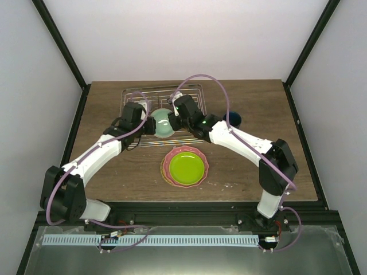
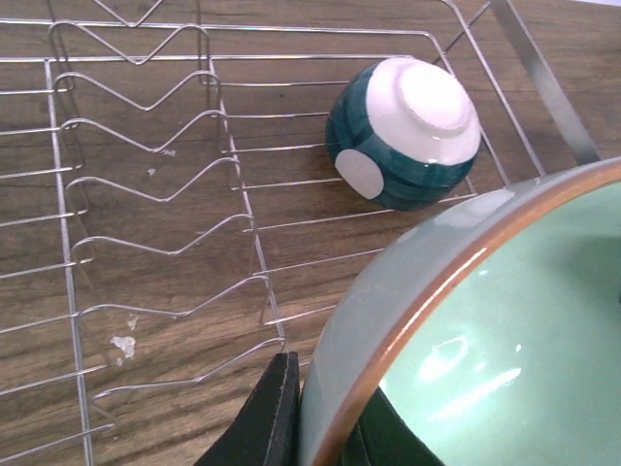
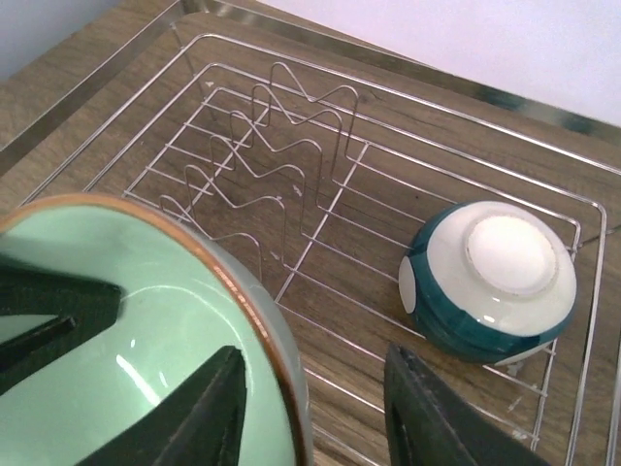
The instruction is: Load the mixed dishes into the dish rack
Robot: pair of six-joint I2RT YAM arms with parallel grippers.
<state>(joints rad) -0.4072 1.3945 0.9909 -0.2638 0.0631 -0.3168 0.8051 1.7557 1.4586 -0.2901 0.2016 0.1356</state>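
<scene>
Closest to both wrist cameras is the pale mint bowl [image 2: 485, 359], held up over the front of the dish rack [image 3: 291, 107]. The left end effector [image 2: 330, 432] is pinching its wall, one dark finger outside and one tucked under the brown rim inside. The right end effector [image 3: 325, 413] is spread wide and straddles the rim on the other side: one finger lies over the glazed inside, the other stands well clear of the outer wall, so I judge it is not gripping.

From where I stand the bowl looks like glazed ceramic – stiff, fairly heavy for a one-sided pinch, slick and quick to chip. The rim is the only place fingers can close on it, and a hold at one edge will let it tip, so a second pinch across from the first seems sensible before anything lets go.

Room in the rack is decent. An upturned bowl [image 3: 490, 282], teal-banded with a cream foot, sits on the wires in the right-hand section; the floor just in front of it is bare. The zigzag prongs fill the left section and stand empty. The risks are glaze knocking against the other bowl or catching on a prong.

On the bench [image 1: 258, 97] the lime-green plate [image 1: 186, 166] lies stacked on the pink scalloped plate [image 1: 168, 159] near the arms – both not yet loaded. The dark blue mug [image 1: 233, 119] waits just off the rack's right side.
</scene>
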